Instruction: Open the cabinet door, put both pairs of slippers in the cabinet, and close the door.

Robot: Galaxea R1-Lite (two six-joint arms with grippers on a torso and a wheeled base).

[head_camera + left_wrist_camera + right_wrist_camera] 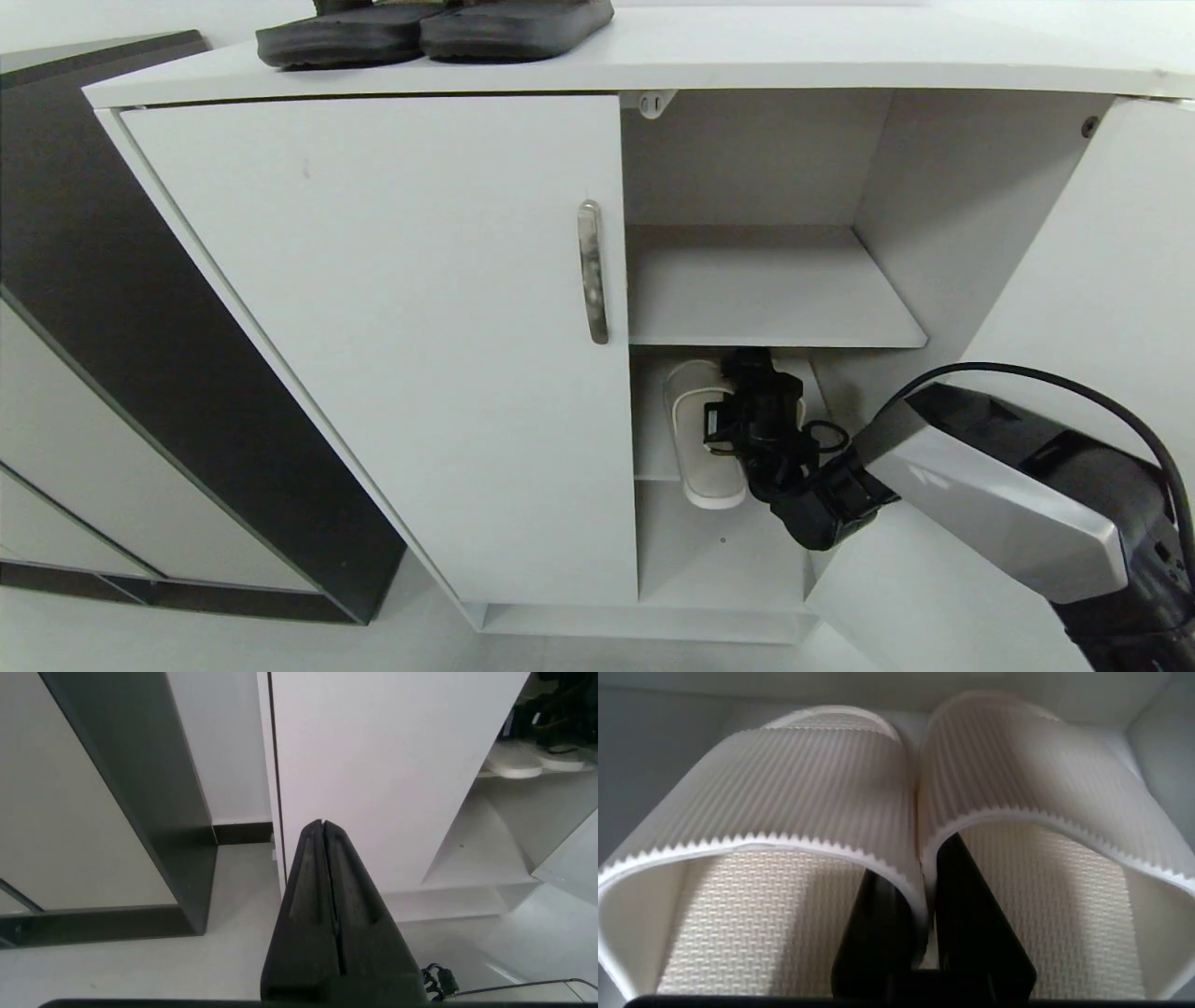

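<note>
Currently: right hand (pixel 747 397) clamped on white slippers (pixel 695 453) inside cabinet (pixel 373 327), middle compartment; black slippers (pixel 439 33) atop cabinet; left hand (pixel 324 833) pressed together, holding nothing.

Head camera looks down at the cabinet (pixel 373 327); both wrist cameras face it, right closest.
</note>
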